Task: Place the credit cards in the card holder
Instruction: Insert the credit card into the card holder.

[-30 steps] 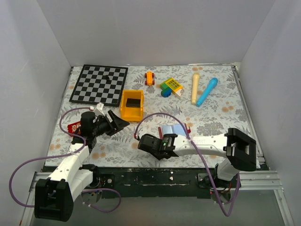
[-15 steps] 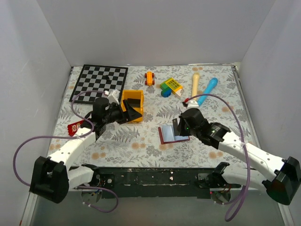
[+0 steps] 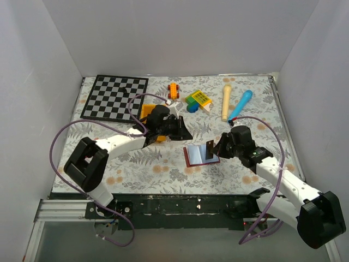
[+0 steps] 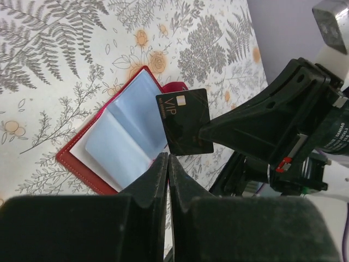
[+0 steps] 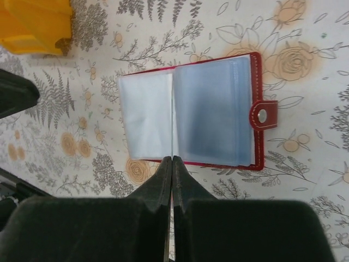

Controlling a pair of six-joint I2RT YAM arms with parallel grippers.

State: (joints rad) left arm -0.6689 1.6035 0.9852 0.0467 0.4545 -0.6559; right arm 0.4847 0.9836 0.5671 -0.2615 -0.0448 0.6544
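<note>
One credit card (image 4: pixel 185 121) pinched by right hand (image 5: pixel 172 164) over the open, unfilled card holder (image 5: pixel 257 82); left hand (image 4: pixel 168 161) pressed together.

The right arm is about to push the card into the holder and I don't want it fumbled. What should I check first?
1. Card holder lying open, pockets facing up: ok.
2. Credit card pinched in the right gripper: ok, held by one edge, upright above the holder.
3. Card edge lined up with a pocket mouth: cannot tell.
4. Holder steadied by the left gripper: not ok; it is shut and off the holder.
5. Visible pockets free of cards: ok.
6. Snap tab clear of the pockets: ok, it lies out to the side.
</note>
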